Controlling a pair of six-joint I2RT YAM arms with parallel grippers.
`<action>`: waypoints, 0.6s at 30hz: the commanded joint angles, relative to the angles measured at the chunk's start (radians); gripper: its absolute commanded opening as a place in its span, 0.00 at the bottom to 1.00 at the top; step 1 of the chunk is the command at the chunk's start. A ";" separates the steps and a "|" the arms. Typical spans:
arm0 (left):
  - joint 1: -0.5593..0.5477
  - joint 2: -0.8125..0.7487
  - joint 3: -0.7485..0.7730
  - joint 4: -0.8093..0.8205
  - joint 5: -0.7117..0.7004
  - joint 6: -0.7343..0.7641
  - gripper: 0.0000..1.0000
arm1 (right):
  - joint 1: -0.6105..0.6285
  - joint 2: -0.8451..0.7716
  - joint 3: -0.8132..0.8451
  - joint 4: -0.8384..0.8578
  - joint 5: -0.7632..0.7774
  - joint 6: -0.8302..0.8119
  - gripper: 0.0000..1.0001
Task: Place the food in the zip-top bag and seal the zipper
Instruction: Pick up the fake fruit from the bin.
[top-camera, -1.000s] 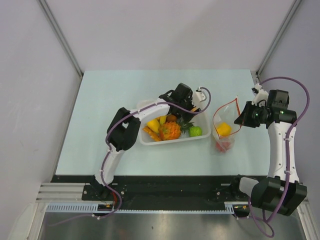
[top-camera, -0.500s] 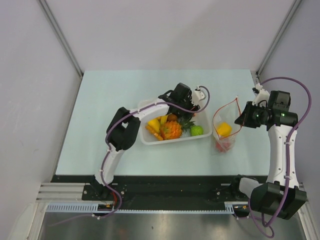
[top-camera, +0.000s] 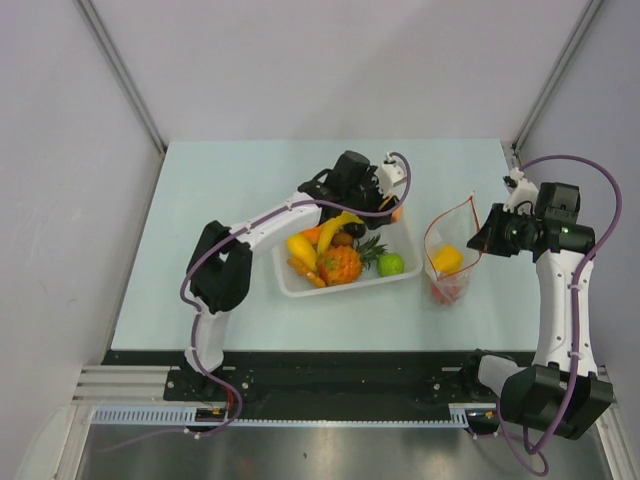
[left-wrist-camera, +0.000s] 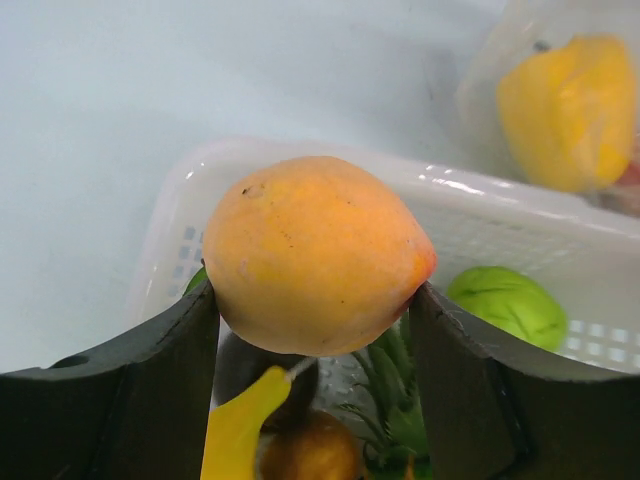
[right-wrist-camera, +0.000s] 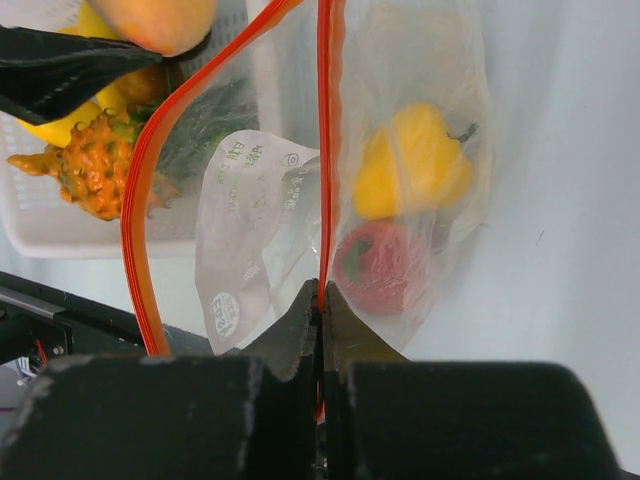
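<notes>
My left gripper (left-wrist-camera: 315, 345) is shut on an orange-yellow toy fruit (left-wrist-camera: 315, 255) and holds it above the white basket (left-wrist-camera: 520, 215); in the top view the gripper (top-camera: 392, 205) hangs over the basket's far right corner. The clear zip-top bag (top-camera: 447, 255) stands open right of the basket, with a yellow fruit (right-wrist-camera: 410, 165) and a red fruit (right-wrist-camera: 378, 268) inside. My right gripper (right-wrist-camera: 321, 300) is shut on the bag's red-orange zipper strip (right-wrist-camera: 324, 120) and holds the mouth up. A banana (top-camera: 335, 228), pineapple (top-camera: 340, 263) and green fruit (top-camera: 391, 264) lie in the basket.
The white perforated basket (top-camera: 290, 280) sits mid-table and now lies skewed. The bag stands between it and my right arm (top-camera: 560, 290). Grey walls and metal posts bound the table at the back and sides.
My left gripper has risen out of the basket with the orange-yellow fruit. The basket has shifted and turned a little. The right arm and the bag have held still.
</notes>
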 joint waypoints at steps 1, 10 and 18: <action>0.011 -0.109 0.031 0.066 0.063 -0.054 0.43 | -0.004 -0.014 -0.005 0.037 -0.030 0.005 0.00; 0.014 -0.150 0.052 0.078 0.228 -0.129 0.43 | -0.004 0.000 -0.010 0.059 -0.056 0.016 0.00; -0.070 -0.219 0.075 0.175 0.333 -0.232 0.45 | -0.004 0.001 -0.008 0.057 -0.044 0.024 0.00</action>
